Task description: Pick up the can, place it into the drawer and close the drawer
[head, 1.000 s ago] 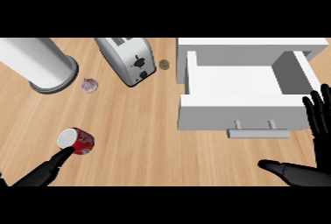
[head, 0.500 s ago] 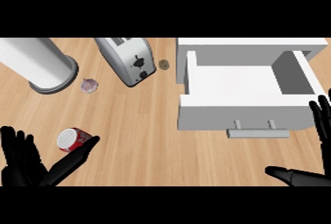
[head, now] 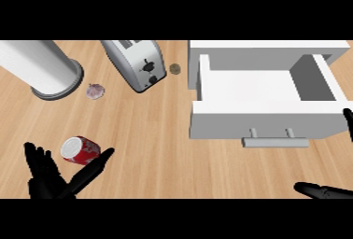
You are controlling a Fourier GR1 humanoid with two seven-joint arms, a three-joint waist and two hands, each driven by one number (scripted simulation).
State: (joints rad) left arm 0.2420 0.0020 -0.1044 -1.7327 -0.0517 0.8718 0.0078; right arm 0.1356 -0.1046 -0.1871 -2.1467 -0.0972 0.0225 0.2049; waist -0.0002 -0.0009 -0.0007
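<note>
A red can (head: 80,150) with a white top stands upright on the wooden counter at the lower left. My left hand (head: 56,178) is just below it, open, fingers spread and straight, thumb reaching up beside the can's right side. The white drawer (head: 262,119) stands pulled open at the right, its inside bare, handle (head: 276,141) facing me. My right hand (head: 322,190) shows only as fingers at the lower right corner and a fingertip at the right edge; it looks open.
A silver toaster (head: 137,64) sits at the top centre. At the top left stands a large white cylinder (head: 41,68). Near it lies a small garlic bulb (head: 95,91), and a small brown round thing (head: 175,68) rests beside the drawer.
My left hand has risen further into view and opened beneath the can. The right hand has slid toward the right edge and lower corner. The can has not moved.
</note>
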